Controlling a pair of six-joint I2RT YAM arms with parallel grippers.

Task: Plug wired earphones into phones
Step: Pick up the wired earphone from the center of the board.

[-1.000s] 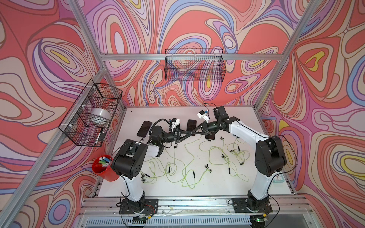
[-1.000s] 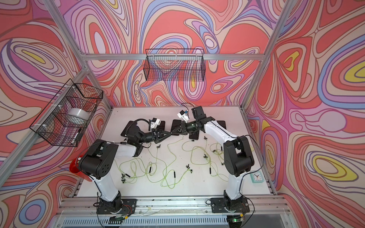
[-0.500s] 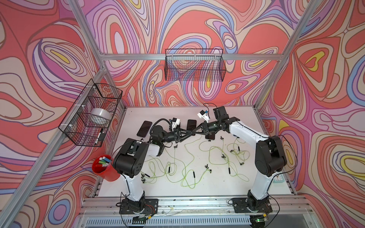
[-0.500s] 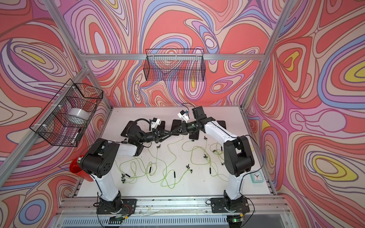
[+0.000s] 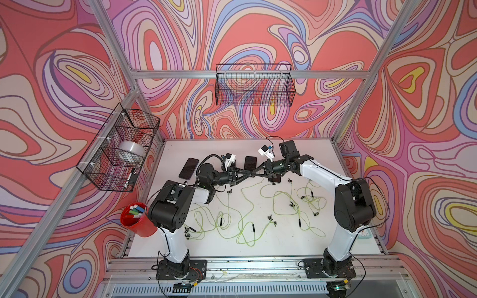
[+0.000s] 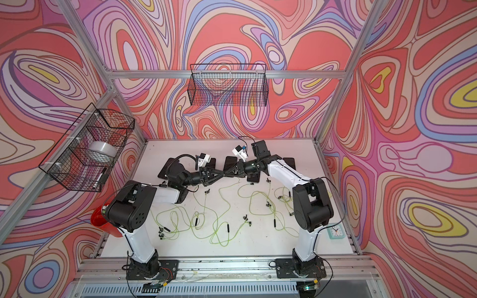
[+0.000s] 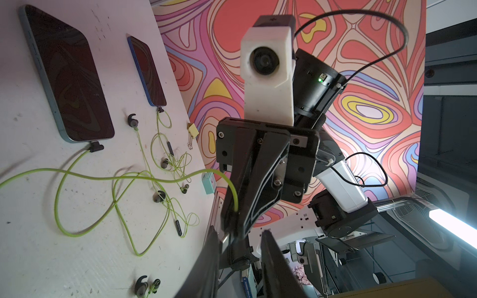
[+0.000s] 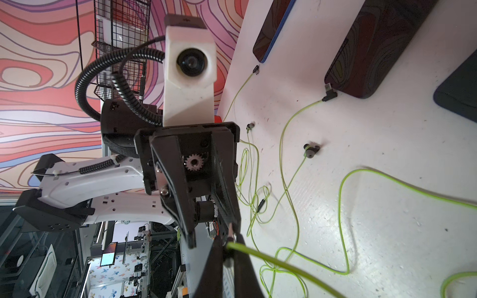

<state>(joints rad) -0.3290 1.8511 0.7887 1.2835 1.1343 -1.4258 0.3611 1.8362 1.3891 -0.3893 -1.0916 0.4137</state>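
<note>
Both arms are reaching in over the flat white counter (image 5: 309,245) and meeting tip to tip above its middle, toward the far side; the right end effector (image 7: 233,228) is clenching the end of one thin yellow-green cable (image 7: 154,179), which is trailing away from its tips and sagging down onto the counter; the left end effector (image 8: 214,236) is facing it with its jaws standing a little apart about that same cable end, and I cannot tell whether they are gripping it or only flanking it; the rest of the yellow-green wired earphones (image 5: 242,232), with their small dark earbuds and black remote sticks, are lying in loose tangled loops across the near half of the counter; the flat black glossy-screened phones (image 5: 189,168) are lying in a row along the far side; two of them, right of the meeting point, are each showing a small dark plug (image 7: 95,147) sitting against the near end, seemingly pushed in; left of the meeting point a dark angled plug (image 8: 329,96) is lying just beside a phone's end with its metal tip bare; a red cup of markers (image 5: 138,222) is standing just off the counter's near-left corner.
</note>
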